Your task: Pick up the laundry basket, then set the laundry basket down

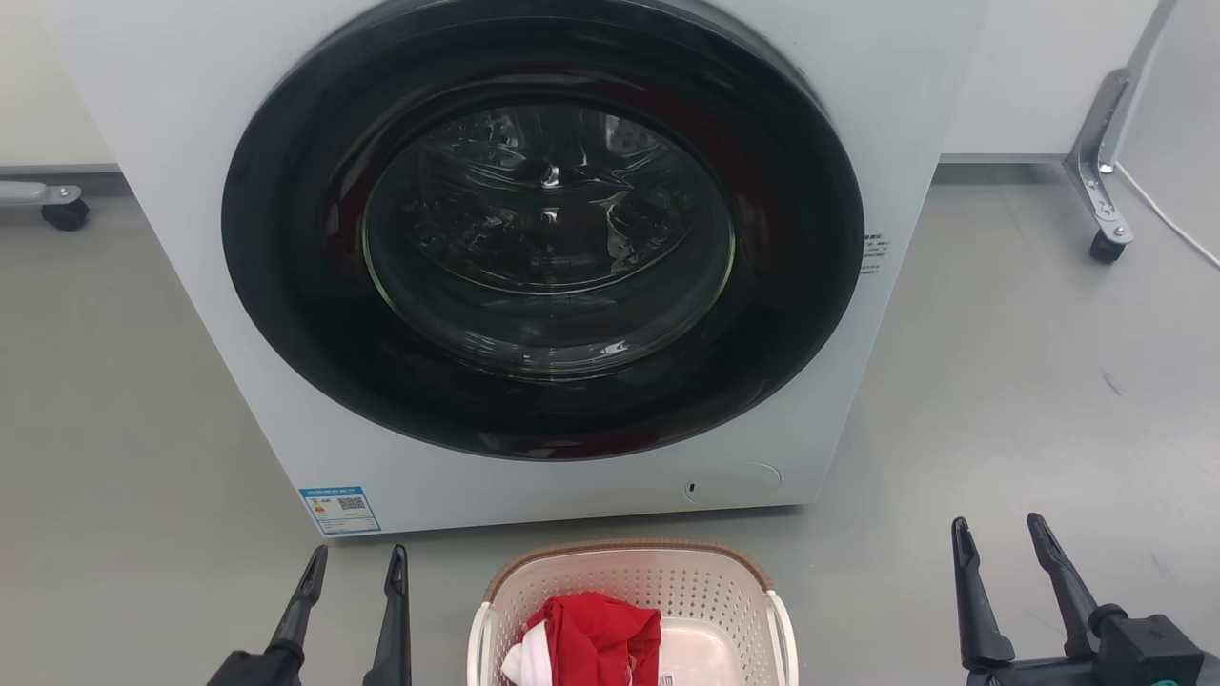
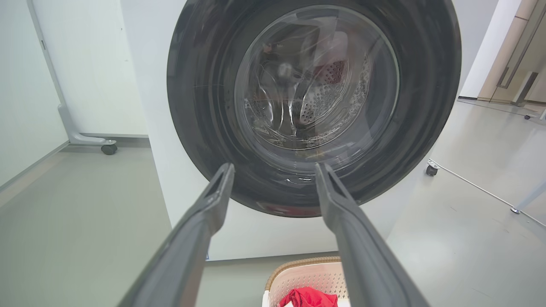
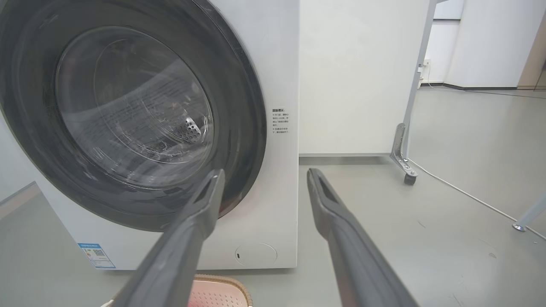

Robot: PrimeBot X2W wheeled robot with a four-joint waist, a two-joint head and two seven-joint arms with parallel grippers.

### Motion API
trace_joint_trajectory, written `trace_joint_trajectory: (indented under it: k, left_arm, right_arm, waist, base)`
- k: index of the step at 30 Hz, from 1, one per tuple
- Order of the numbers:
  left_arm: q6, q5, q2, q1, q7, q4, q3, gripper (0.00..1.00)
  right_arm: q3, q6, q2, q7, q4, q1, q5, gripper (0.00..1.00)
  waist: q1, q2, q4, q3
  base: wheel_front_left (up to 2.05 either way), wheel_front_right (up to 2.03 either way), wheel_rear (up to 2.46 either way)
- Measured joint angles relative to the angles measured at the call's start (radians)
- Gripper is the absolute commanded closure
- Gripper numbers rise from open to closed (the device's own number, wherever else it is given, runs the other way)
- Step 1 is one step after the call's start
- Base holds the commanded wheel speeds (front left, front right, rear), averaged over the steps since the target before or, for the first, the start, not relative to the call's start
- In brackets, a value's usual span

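Note:
The laundry basket [image 1: 686, 591], cream-white and perforated with a brown woven-look rim, stands on the floor at the bottom centre of the head view, just in front of the washer. A red cloth [image 1: 596, 636] and something white lie in it. My left gripper [image 1: 355, 564] is open to the basket's left, clear of it. My right gripper [image 1: 996, 532] is open well to its right. The basket's far rim shows in the left wrist view [image 2: 298, 266] between the open fingers, and a corner of it shows in the right wrist view [image 3: 226, 285].
A white front-loading washer [image 1: 896, 86] with a shut dark round door [image 1: 543, 229] stands right behind the basket. Grey floor spreads on both sides. A wheeled frame leg [image 1: 1101, 181] and a white cable [image 1: 1168, 219] lie at the far right; a caster [image 1: 65, 211] at the far left.

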Motion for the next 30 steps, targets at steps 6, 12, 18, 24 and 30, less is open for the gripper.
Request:
trace_joint_trajectory:
  k: [6,12,18,24,30]
  left_arm:
    - [0.000,0.022,-0.014,0.015,0.037,-0.024,0.021,0.00]
    - [0.000,0.050,-0.026,0.033,0.068,-0.044,0.027,0.00]
    - [0.000,0.058,-0.029,0.034,0.089,-0.057,0.035,0.00]
    - [0.000,0.070,-0.036,0.036,0.115,-0.077,0.048,0.00]
    - [-0.001,0.073,-0.045,0.040,0.131,-0.062,0.047,1.00]
  right_arm:
    - [-0.008,0.000,0.013,0.000,-0.010,0.007,-0.011,0.00]
    - [-0.012,0.000,0.022,0.000,-0.021,0.017,-0.017,0.00]
    - [-0.016,0.000,0.023,0.002,-0.024,0.017,-0.027,0.00]
    - [-0.019,0.000,0.025,0.006,-0.028,0.017,-0.034,0.00]
    - [-0.016,0.000,0.030,0.006,-0.010,0.021,-0.038,1.00]
  waist:
    - [0.0000,0.0000,-0.001,-0.001]
    - [0.0000,0.0000,-0.002,-0.001]
    - [0.0000,0.0000,-0.002,0.002]
    - [0.0000,0.0000,-0.001,0.005]
    - [0.0000,0.0000,0.000,0.007]
  base:
    - [0.00,0.00,0.00]
    - [0.00,0.00,0.00]
    - [0.00,0.00,0.00]
    - [0.00,0.00,0.00]
    - [0.00,0.00,0.00]
